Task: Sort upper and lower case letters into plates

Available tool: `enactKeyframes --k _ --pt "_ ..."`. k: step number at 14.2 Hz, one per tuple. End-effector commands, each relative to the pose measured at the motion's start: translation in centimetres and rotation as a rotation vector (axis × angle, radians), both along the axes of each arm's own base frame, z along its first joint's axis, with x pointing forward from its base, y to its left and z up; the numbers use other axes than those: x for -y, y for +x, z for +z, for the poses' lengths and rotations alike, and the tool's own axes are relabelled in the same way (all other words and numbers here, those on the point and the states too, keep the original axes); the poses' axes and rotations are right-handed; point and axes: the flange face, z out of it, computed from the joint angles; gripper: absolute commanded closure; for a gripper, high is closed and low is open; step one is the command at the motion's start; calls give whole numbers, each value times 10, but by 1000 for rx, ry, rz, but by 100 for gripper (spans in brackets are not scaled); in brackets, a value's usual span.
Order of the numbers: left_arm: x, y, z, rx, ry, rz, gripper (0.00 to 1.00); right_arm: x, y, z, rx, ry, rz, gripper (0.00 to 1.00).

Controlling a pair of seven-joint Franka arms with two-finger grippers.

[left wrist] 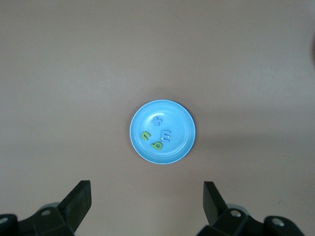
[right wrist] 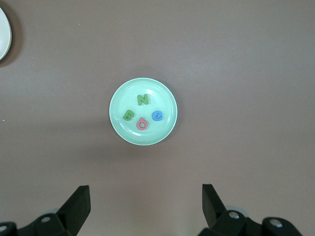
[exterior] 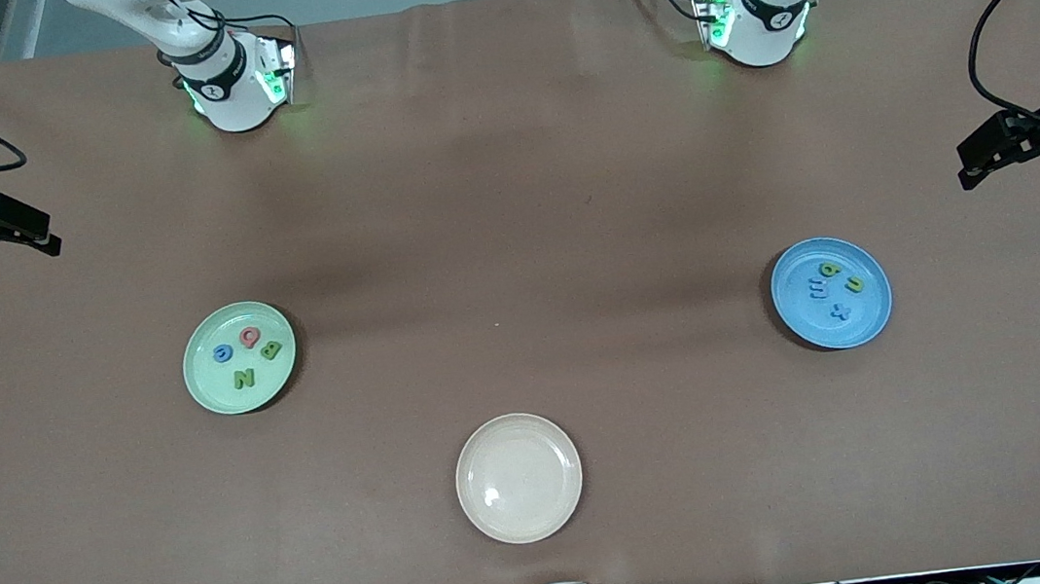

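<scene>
The mint green plate (exterior: 204,375) holds the capitals: blue G (exterior: 223,353), pink Q (exterior: 249,337), green B (exterior: 271,351) and green N (exterior: 243,378). The sky blue plate (exterior: 871,311) holds the small letters: green b (exterior: 829,268), green n (exterior: 854,284), blue m (exterior: 818,289) and blue x (exterior: 839,311). My right gripper (exterior: 42,239) hangs open and empty high over the table's edge at the right arm's end, looking down on the mint plate (right wrist: 165,132). My left gripper (exterior: 968,167) hangs open and empty at the left arm's end, above the blue plate (left wrist: 182,147).
A cream-beige plate (exterior: 519,477) with nothing on it lies nearer the front camera, midway between the two plates; its edge shows in the right wrist view (right wrist: 2,34). The brown table cloth bears nothing else.
</scene>
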Motion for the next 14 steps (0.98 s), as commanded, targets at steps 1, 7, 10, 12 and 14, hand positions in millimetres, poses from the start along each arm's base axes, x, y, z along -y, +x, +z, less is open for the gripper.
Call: enactKeyframes --k 1,7,10,12,14 --pt "0 -16 4 -1 -16 -1 0 2 -7 2 5 -7 8 0" --pt "8 -24 6 0 -23 -12 0 -1 -8 0 -5 4 9 0" --pt "4 -24 7 2 -24 -5 0 -1 -8 -1 -8 4 8 0" --pt "4 -24 8 5 -25 -5 0 -1 -9 -1 -15 6 5 0" --pt "4 -24 8 3 -24 -5 0 -1 -9 0 -13 6 5 0"
